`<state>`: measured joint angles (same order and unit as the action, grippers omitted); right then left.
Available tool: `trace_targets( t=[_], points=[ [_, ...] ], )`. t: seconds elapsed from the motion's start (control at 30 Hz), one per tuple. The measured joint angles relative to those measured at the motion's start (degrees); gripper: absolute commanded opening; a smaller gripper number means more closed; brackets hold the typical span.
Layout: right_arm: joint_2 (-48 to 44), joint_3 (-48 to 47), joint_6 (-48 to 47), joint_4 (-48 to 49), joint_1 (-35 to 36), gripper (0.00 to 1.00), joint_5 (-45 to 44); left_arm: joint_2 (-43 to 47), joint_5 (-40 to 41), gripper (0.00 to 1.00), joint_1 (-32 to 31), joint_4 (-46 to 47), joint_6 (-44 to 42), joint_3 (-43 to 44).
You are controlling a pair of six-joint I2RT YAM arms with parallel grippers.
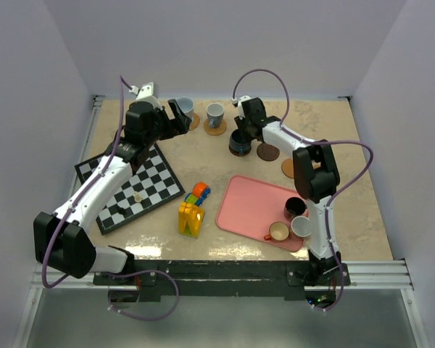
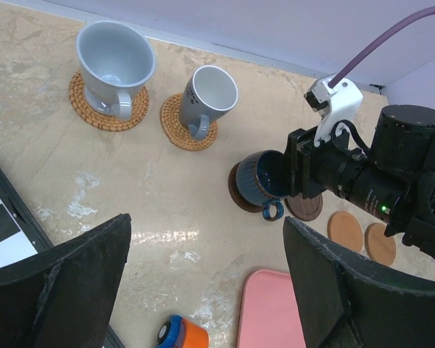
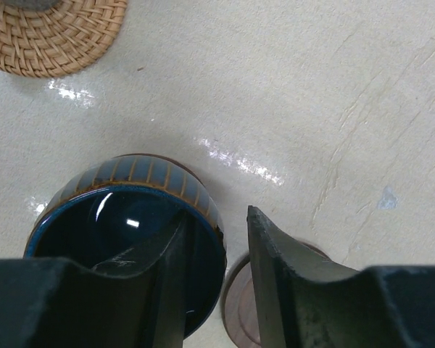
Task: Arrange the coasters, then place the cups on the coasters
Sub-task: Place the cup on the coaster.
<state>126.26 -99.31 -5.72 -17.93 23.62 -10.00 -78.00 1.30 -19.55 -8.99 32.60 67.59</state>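
Cups on my feeds split into two lots. Three stand along the far side of the table (image 1: 203,156). A pale blue-white cup (image 2: 116,61) sits upright on a woven orange-tan coaster (image 2: 87,116), and a second pale cup (image 2: 210,94) sits on its own woven coaster (image 2: 175,138) just beside it. The navy cup (image 2: 264,177) rests on a dark brown coaster (image 2: 235,196). The other three are bunched at the near right end of the pink tray (image 1: 246,206): the black cup (image 1: 295,208), the tan cup (image 1: 278,232) and the grey-white cup (image 1: 301,227). A second dark brown coaster (image 2: 304,208) lies bare just beside the navy cup, with two bare tan coasters (image 2: 346,228) side by side past it. My right gripper (image 3: 216,225) is down over the navy cup, one finger inside the bowl and the other outside, so the cup wall stands between them. The jaws are only narrowly parted, and the right wrist view shows a sliver of gap next to the outer finger, so I read it as not pinching. My left gripper (image 2: 206,219) hangs above the table near the first pale cup, jaws spread wide, holding nothing. A chessboard (image 1: 141,185) and toy blocks (image 1: 191,217) lie on the near side.
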Motion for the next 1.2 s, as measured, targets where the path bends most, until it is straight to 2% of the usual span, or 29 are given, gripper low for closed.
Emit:
trace_targets(
  t=[0.2, 0.43, 0.5, 0.77, 0.97, 1.07, 1.2],
  points=[
    [0.0, 0.0, 0.1, 0.1, 0.0, 0.64, -0.1, 0.0, 0.0, 0.90, 0.0, 0.4, 0.9, 0.0],
    [-0.5, 0.0, 0.7, 0.9, 0.0, 0.77, 0.2, 0.0, 0.1, 0.89, 0.0, 0.4, 1.2, 0.0],
    [-1.2, -0.2, 1.0, 0.9, 0.0, 0.90, 0.4, 0.0, 0.2, 0.89, 0.0, 0.4, 1.3, 0.0],
    [-7.3, -0.7, 3.2, 2.1, 0.0, 0.90, 1.7, 0.0, 0.7, 0.87, 0.0, 0.2, 1.3, -0.8],
    [-16.5, 0.8, 6.8, 4.1, -0.1, 0.89, 2.2, 0.0, 0.7, 0.84, -0.5, -0.3, -0.7, -1.0],
    [-21.3, 2.9, 9.0, 4.8, -0.6, 0.89, 2.3, -0.2, 1.8, 0.84, -3.6, -1.9, -3.9, -0.5],
    [-26.6, 6.0, 12.1, 5.1, -2.3, 0.88, 2.3, -2.5, 2.3, 0.83, -12.4, -3.7, -8.9, 2.4]
  ],
)
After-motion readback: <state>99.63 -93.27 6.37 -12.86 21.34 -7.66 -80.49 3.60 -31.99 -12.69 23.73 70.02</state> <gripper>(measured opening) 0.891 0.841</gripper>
